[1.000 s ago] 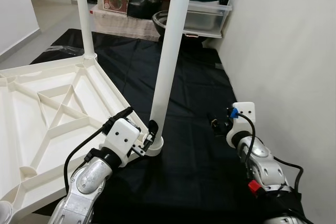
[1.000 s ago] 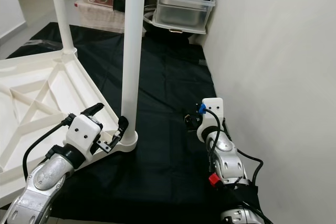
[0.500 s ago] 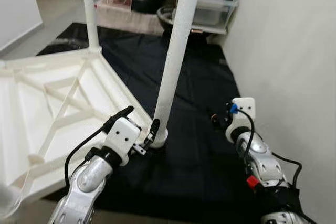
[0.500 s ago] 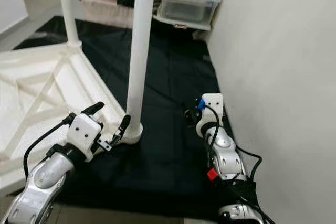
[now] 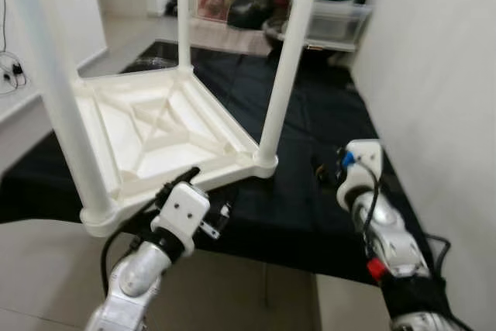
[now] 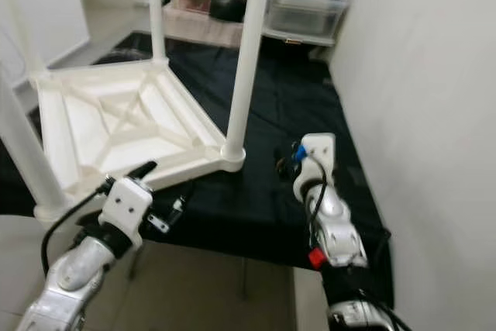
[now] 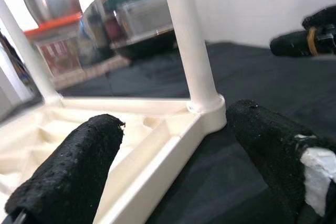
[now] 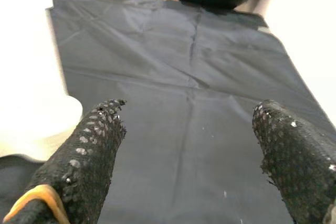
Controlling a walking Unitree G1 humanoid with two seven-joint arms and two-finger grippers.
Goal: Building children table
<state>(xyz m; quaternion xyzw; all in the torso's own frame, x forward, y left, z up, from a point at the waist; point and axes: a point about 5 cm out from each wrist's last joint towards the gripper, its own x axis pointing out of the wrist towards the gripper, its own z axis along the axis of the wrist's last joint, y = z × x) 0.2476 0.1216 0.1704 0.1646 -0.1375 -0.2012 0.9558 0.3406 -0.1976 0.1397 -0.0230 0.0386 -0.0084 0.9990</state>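
Observation:
A white children's table lies upside down on a black cloth, with four white legs standing up from its corners. My left gripper is open just short of the table's near edge, holding nothing. In the left wrist view its fingers frame the corner socket and the leg a short way ahead. My right gripper hovers open over the cloth, to the right of that same leg. The right wrist view has the leg's base beside one of its fingers.
A pale wall runs close along the right side. Clear storage boxes, a pot and bags crowd the back end of the cloth. Light floor lies in front of the cloth's near edge, where I stand.
The camera has drawn back, so the whole table and all four legs now show. My left gripper has come away from the leg's base and hangs before the table's edge.

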